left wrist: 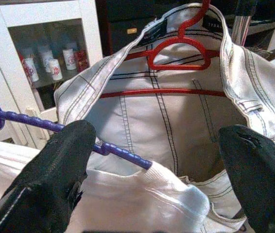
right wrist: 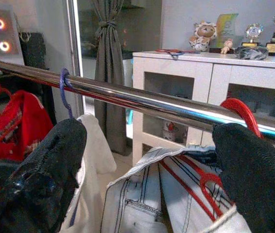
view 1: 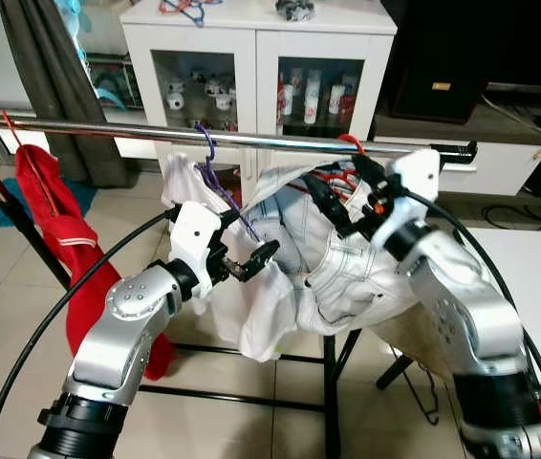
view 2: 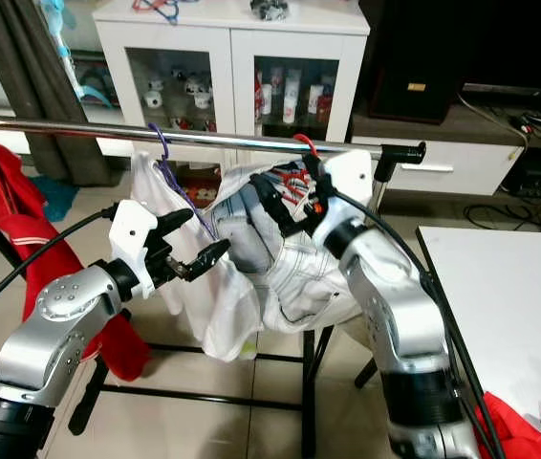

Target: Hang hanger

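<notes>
Beneath the rail (view 1: 251,140), both grippers released: red hanger (view 1: 352,143) hooked, purple hanger (view 1: 215,172) at nine o'clock risks snagging.

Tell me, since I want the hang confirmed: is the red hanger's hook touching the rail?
Touching. The right wrist view shows the red hanger's hook curved over the rail.

bare rail (view 1: 89,127) between red garment (view 1: 55,225) and purple hanger (view 1: 208,153).
</notes>
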